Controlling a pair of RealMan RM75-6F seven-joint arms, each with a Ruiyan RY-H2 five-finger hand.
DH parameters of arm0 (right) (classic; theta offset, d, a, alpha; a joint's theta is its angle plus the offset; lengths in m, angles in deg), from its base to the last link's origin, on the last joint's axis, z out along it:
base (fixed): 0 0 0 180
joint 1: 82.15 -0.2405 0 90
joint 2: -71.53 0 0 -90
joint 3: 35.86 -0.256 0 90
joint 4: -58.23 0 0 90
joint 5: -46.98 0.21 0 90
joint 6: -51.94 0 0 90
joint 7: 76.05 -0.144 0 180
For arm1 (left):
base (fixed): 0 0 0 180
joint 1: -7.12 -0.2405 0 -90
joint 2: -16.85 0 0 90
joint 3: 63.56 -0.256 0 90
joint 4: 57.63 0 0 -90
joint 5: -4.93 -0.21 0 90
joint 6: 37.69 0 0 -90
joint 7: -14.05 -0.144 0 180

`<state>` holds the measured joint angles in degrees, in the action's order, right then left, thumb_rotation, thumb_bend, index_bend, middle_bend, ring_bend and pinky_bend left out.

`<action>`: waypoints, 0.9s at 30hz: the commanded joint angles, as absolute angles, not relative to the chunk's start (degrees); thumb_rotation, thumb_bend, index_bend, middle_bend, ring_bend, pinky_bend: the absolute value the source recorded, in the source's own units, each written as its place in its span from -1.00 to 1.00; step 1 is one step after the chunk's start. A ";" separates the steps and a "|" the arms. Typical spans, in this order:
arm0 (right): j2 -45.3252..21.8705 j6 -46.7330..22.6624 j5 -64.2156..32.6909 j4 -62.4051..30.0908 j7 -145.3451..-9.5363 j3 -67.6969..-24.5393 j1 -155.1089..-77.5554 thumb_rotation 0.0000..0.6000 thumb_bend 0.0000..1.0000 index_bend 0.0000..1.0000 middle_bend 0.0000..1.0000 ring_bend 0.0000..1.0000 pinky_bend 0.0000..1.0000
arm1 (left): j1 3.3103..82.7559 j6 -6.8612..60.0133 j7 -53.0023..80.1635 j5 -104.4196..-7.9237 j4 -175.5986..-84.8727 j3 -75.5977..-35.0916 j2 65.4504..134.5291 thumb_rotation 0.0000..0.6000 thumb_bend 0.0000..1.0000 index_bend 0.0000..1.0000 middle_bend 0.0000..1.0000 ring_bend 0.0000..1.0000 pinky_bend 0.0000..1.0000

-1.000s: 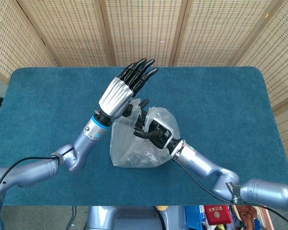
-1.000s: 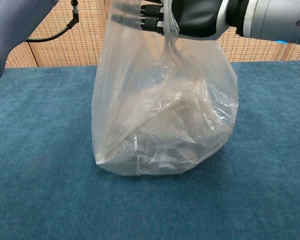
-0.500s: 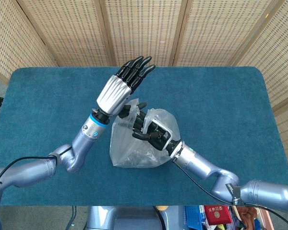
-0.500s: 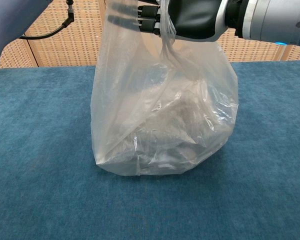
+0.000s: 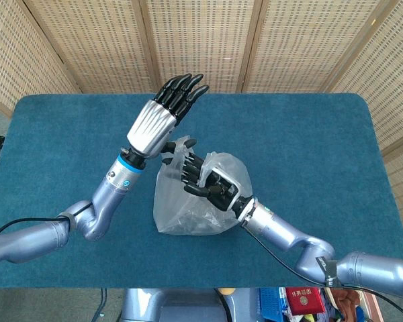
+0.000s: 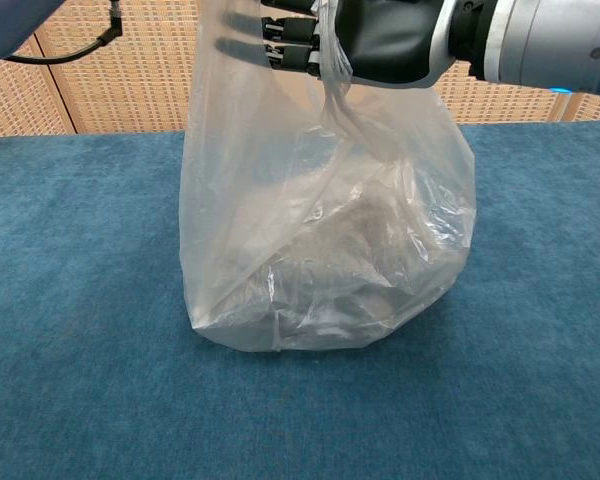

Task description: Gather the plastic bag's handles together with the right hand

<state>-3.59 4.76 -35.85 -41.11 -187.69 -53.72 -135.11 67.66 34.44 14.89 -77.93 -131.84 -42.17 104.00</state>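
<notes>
Plastic bag stands centre of frame on the blue table, base on the cloth, long axis roughly vertical, mouth up. Contents: pale lumps, not identifiable.

Right hand sits at the bag's top, arm entering from lower right. Chest view: right hand at upper centre, a twisted strip of film, prob. one handle, hanging from it. So it grips film; whether both handles are in the grasp cannot be told, top edge cropped. Upper left wall of bag rises loose toward the frame top, apart from the gripped strip.

Left hand is up and left of the bag in head view, palm flat, fingers nearly straight and close together, holding nothing; appears clear of the film. Not visible in chest view.

Key relation: loose side of the mouth lies left of the right hand, at about its height. Judgement: next move needs the right hand to sweep left without dropping the gripped strip. Risk: thin film slipping out.
</notes>
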 commanded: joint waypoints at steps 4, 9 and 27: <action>-3.74 4.94 -36.16 -41.26 -187.93 -53.80 -135.07 1.00 -0.47 -0.71 -0.52 -0.77 -0.74 | 67.37 35.21 14.63 -78.53 -130.57 -42.51 104.13 1.00 -0.92 -1.00 -1.00 -1.00 -0.84; -3.69 5.57 -36.64 -41.82 -187.74 -53.65 -135.30 1.00 -0.45 -0.71 -0.39 -0.65 -0.70 | 68.15 34.66 14.42 -78.13 -129.01 -42.40 105.75 1.00 -0.92 -1.00 -1.00 -1.00 -0.83; -4.75 7.58 -35.91 -42.39 -186.19 -53.39 -135.89 1.00 -0.42 -0.71 -0.36 -0.63 -0.69 | 70.43 32.78 11.99 -76.51 -132.75 -40.28 105.78 1.00 -0.92 -1.00 -1.00 -1.00 -0.80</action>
